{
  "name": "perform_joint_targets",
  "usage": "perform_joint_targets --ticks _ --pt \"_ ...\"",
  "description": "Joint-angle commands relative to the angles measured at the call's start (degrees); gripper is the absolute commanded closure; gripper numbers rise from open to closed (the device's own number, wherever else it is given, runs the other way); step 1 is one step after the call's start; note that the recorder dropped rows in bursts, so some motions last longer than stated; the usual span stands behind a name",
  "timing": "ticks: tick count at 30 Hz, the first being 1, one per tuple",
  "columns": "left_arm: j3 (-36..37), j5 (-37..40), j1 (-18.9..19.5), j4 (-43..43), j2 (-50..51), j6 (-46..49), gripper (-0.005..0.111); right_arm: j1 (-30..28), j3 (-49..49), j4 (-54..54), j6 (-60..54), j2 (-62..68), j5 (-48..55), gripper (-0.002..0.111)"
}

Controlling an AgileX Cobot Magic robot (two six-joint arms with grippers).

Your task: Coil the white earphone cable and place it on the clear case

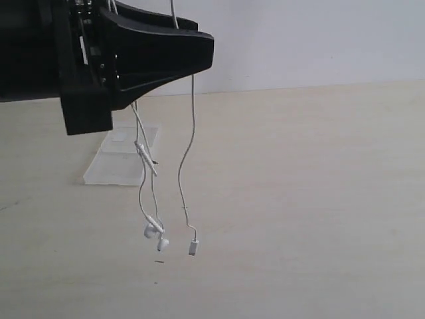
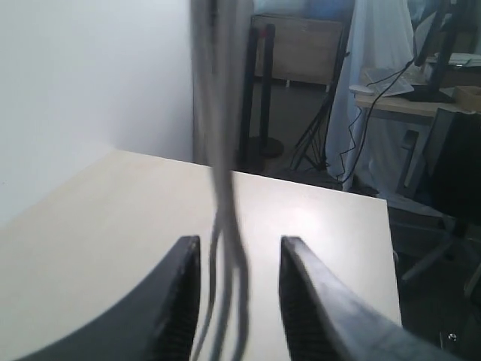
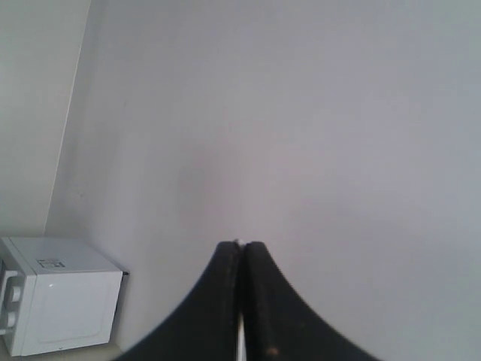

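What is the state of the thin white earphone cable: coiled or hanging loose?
Hanging loose, not coiled: the thin white earphone cable dangles in long strands, its small white earbuds and plug lowest.

A plain white wall (image 3: 301, 113) is filling the view beyond the right jaws, with a white box-shaped appliance (image 3: 60, 301) standing at its foot. Beyond the left jaws, a pale wooden tabletop (image 2: 98, 226) is running toward black metal stands (image 2: 263, 90), a draped white cloth (image 2: 376, 90) and a cluttered desk (image 2: 421, 101).
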Motion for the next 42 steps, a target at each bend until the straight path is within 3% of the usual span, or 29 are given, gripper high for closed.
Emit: perform_joint_targets --ticks 1,13,22,32,38,42 --pt "0.17 -1.02 -0.26 -0.57 -1.08 -0.20 0.071 0.04 -0.43 -0.48 -0.26 -0.39 0.06 0.108" --pt "1.25 -3.08 -0.26 -0.57 -1.68 -0.20 0.072 0.04 -0.43 -0.48 -0.26 -0.39 0.06 0.108" --pt "1.25 -3.70 -0.26 -0.57 -1.68 -0.20 0.102 0.04 -0.43 -0.48 -0.26 -0.39 0.06 0.108" --pt "1.25 -5.64 -0.26 -0.57 -1.68 0.21 0.107 0.04 -0.43 -0.48 -0.16 -0.39 0.06 0.108" --pt "1.25 -14.96 -0.26 -0.57 -1.68 0.21 0.107 0.04 -0.43 -0.48 -0.03 -1.65 2.80 0.108" --pt "1.25 -19.35 -0.26 -0.57 -1.68 0.30 0.107 0.04 -0.43 -0.05 1.86 -3.90 12.18 0.108"
